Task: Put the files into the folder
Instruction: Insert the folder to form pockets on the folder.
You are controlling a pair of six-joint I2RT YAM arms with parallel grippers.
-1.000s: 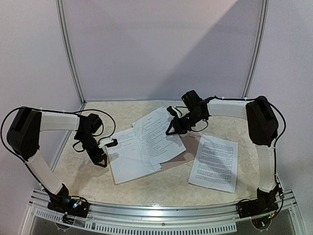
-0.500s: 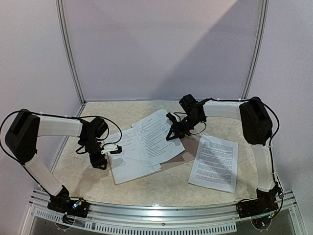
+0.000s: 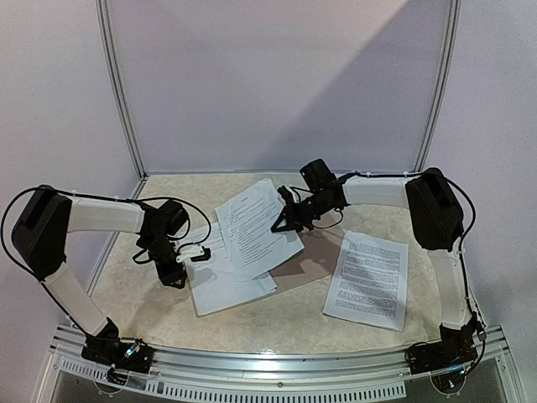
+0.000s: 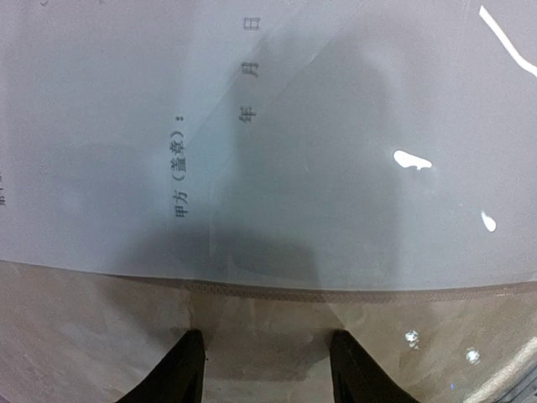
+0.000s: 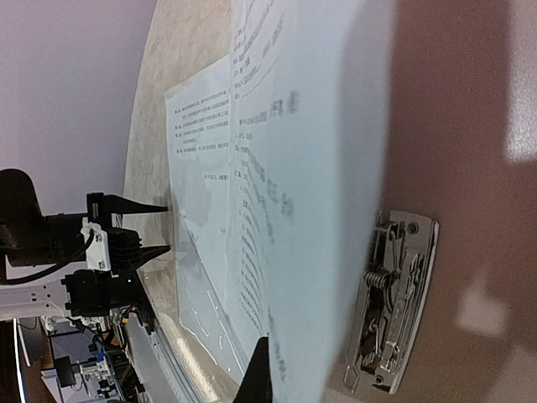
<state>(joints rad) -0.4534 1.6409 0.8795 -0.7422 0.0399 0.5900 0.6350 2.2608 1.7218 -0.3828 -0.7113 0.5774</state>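
Observation:
My right gripper [image 3: 279, 220] is shut on the right edge of a white printed file sheet [image 3: 254, 227] and holds it lifted and tilted over the brownish-tan folder [image 3: 315, 250]. In the right wrist view one finger [image 5: 256, 374] shows under the sheet [image 5: 310, 168], next to the folder's silver clip [image 5: 394, 311] on the brown cover [image 5: 470, 126]. A second file [image 3: 220, 273] lies flat below, under a clear glossy cover [image 4: 336, 151]. My left gripper [image 3: 193, 253] is open and empty on the table at that file's left edge, its fingers [image 4: 189, 369] just short of it.
A third printed file [image 3: 367, 279] lies flat on the beige table [image 3: 277, 323] to the right of the folder. Grey walls with metal posts close the back and sides. A metal rail runs along the near edge.
My right gripper has moved left with the lifted sheet, uncovering more of the folder. My left gripper has stayed at the lower file's edge.

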